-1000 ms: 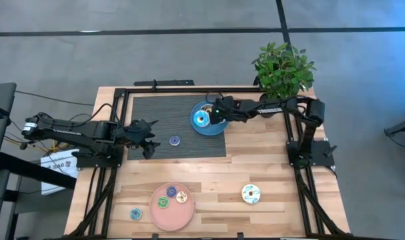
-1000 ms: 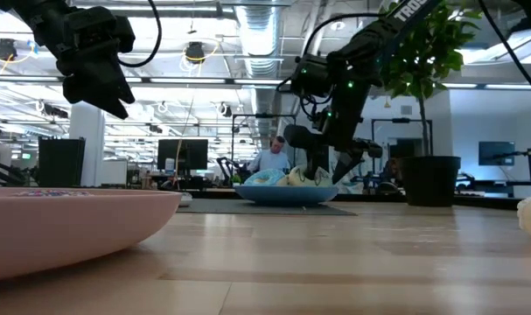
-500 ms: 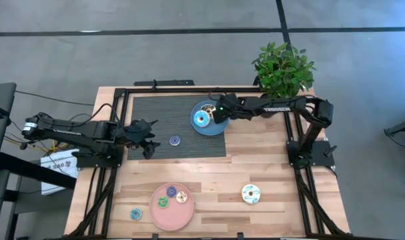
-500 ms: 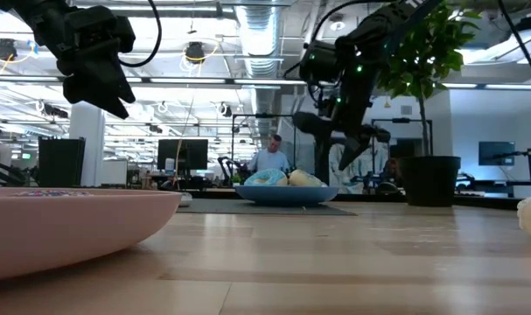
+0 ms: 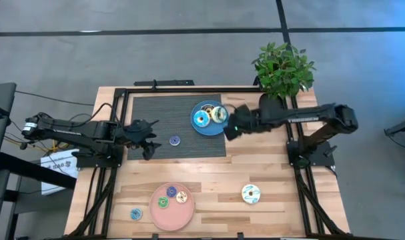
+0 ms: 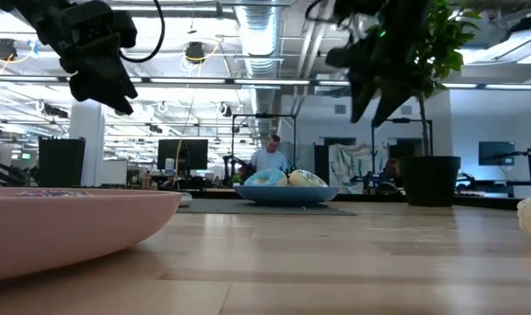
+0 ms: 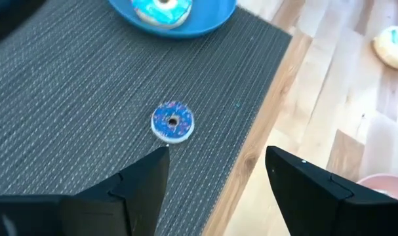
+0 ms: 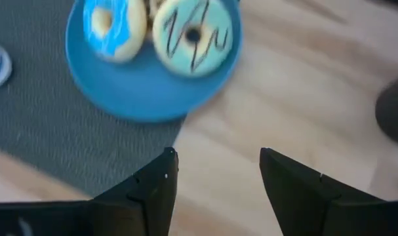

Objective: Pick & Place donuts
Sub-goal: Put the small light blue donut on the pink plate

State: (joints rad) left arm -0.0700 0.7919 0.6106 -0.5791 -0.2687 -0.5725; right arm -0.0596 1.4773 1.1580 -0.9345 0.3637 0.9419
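Pink plate [image 6: 73, 219] hides its donuts in low view; cut off left.

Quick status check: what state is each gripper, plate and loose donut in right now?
Left gripper: open, empty, above mat.
Right gripper: open, empty, beside blue plate.
Blue plate: holds donuts.
Pink plate: holds three small donuts.
Blue donut: loose on mat.
Cream donut: loose on table.
Small cyan donut: loose beside pink plate.

Blue plate [image 5: 208, 128], pink plate [image 5: 163, 217], plant [image 5: 283, 67]
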